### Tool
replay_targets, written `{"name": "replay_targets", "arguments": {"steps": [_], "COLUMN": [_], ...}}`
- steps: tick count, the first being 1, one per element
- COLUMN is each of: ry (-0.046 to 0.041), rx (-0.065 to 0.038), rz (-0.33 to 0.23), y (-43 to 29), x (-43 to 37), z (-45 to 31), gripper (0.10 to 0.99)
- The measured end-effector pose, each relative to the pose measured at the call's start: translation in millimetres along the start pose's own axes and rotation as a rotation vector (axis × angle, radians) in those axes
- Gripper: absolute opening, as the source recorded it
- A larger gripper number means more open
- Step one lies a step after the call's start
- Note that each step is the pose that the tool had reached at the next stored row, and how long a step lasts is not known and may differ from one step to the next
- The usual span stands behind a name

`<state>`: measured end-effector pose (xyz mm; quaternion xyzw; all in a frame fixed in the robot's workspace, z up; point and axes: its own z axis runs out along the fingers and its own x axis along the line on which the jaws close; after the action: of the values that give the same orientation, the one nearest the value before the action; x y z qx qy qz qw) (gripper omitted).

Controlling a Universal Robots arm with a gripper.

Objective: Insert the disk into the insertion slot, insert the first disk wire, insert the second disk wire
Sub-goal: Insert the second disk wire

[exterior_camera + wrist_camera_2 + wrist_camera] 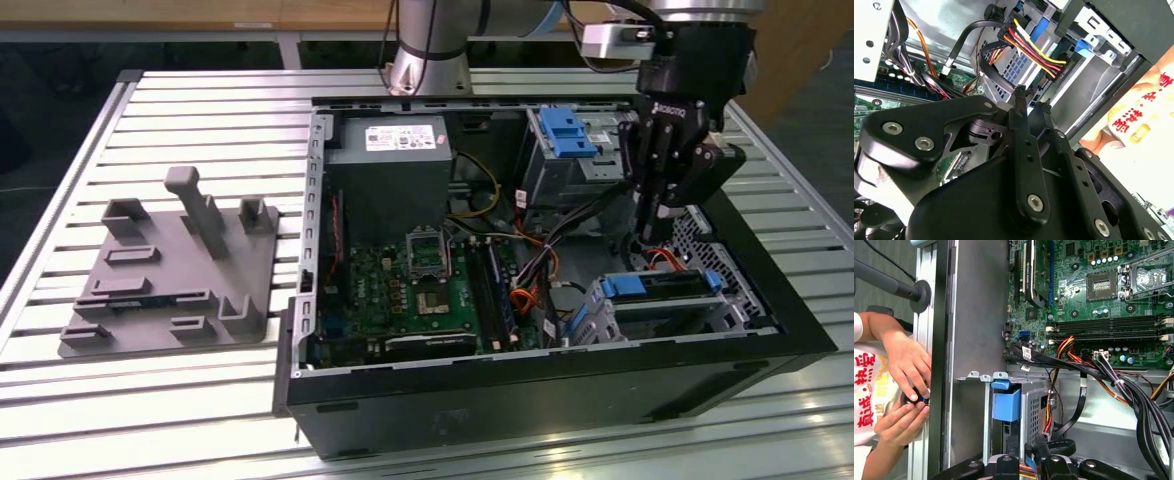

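The space beside the insertion slot (pixel 707 318) is crossed by a cable bundle (pixel 1104 367) — a person's hands (pixel 906 362) are held just outside the case wall (pixel 979 315).

- The arm (pixel 427 40) is cut off by the exterior view's top edge.
- The disk (pixel 661 287) sits mostly hidden inside the insertion slot (pixel 674 318).
- A person's hand (pixel 906 362) and second hand (pixel 899 422) cover a small dark object (pixel 916 399), unidentifiable.

slatted metal table (pixel 134 400) | grey fixture plate (pixel 167 275): toward table edge at the exterior view's left | open black computer case (pixel 534 385): just beside plate | motherboard (pixel 414 300), power supply (pixel 390 160): inside case
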<state>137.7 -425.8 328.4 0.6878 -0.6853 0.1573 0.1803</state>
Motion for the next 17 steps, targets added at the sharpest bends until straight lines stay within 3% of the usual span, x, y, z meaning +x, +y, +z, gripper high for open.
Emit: {"name": "replay_targets", "arguments": {"steps": [11,17], "ry": [-0.0019,-0.0117], "rx": [0.002,0.003], "rz": [0.001,0.001], "y": [0.0,0.0], "x": [-1.0,-1.1], "z": [0.3,0.8], "gripper": [0.267,0.267]}}
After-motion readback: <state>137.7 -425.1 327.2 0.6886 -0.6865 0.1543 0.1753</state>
